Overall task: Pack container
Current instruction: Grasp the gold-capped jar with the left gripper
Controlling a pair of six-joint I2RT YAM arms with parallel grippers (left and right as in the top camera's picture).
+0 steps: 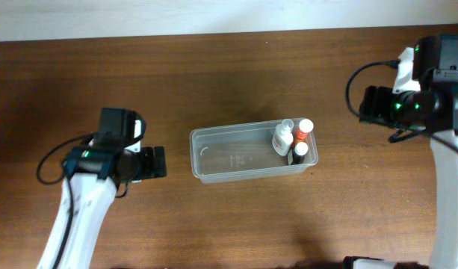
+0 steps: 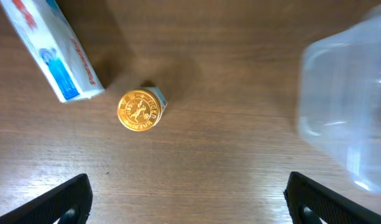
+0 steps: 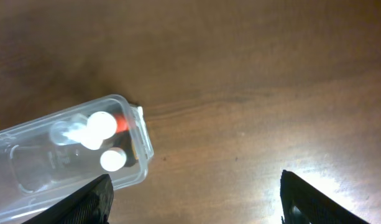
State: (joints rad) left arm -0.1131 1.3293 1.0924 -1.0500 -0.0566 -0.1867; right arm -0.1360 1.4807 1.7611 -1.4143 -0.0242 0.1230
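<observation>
The container sits mid-bench, three small bottles in its right end. The left claw is spread wide and empty near a gold-lidded jar and a box. The right claw is likewise apart, holding nothing.

you have three bottles standing in the container's right end; outside the container, on the table, a round tin lies apart from its wall, a box farther off beyond it
</observation>
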